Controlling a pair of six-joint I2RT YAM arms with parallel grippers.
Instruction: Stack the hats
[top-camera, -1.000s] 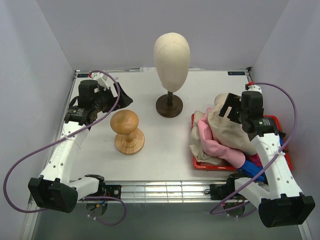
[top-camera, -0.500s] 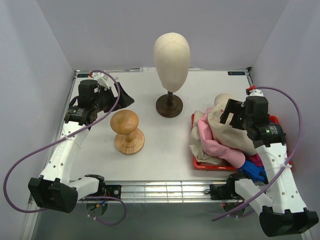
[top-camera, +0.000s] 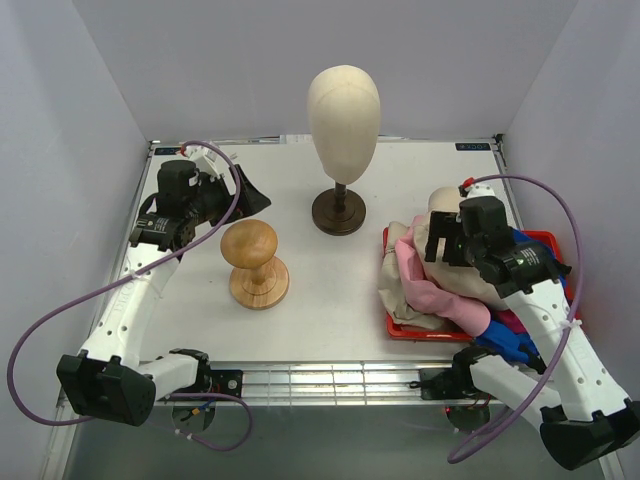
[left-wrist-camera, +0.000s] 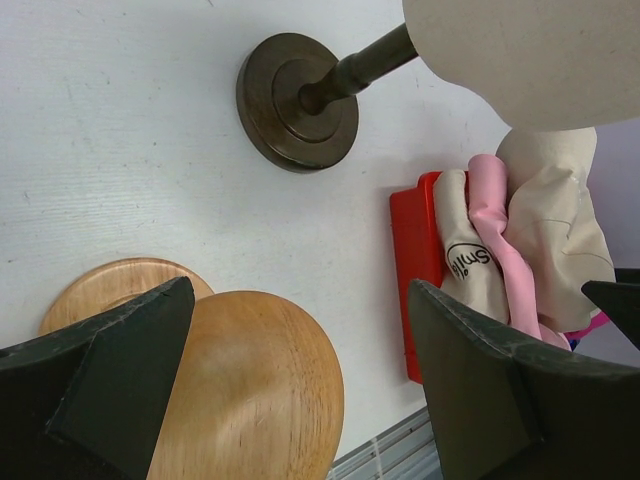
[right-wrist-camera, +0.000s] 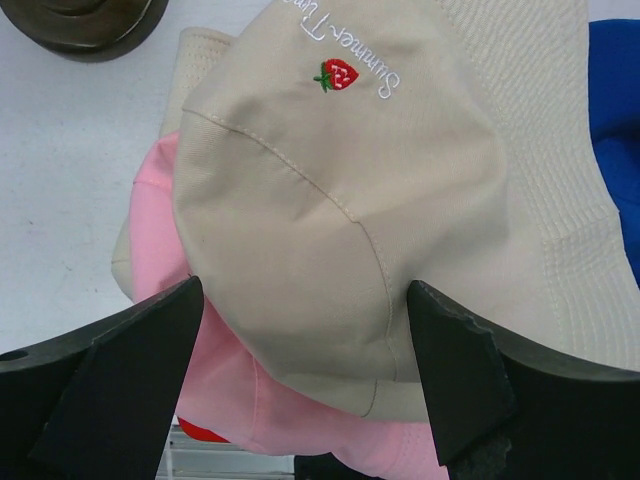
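Observation:
The hats lie heaped in a red tray (top-camera: 545, 239) at the right. The beige bucket hat (top-camera: 462, 275) (right-wrist-camera: 340, 200), with a strawberry and lettering, lies on top. The light pink bucket hat (top-camera: 425, 285) (right-wrist-camera: 215, 390) lies under it at the heap's left. The blue cap (top-camera: 508, 343) (right-wrist-camera: 615, 90) and the magenta cap (top-camera: 511, 320) show at the heap's near right. My right gripper (top-camera: 437, 240) (right-wrist-camera: 305, 385) is open, its jaws well above the beige hat. My left gripper (top-camera: 243, 197) (left-wrist-camera: 300, 385) is open and empty, high at the far left.
A cream mannequin head (top-camera: 342, 110) on a dark stand (top-camera: 338, 212) stands at the back centre. A round-topped wooden hat block (top-camera: 252, 262) stands left of centre, below my left gripper. The table's front edge has a metal rail (top-camera: 320, 378).
My right arm has swung slightly left and toward the front over the hat heap, keeping the open gripper above the beige hat. The left arm has not moved.

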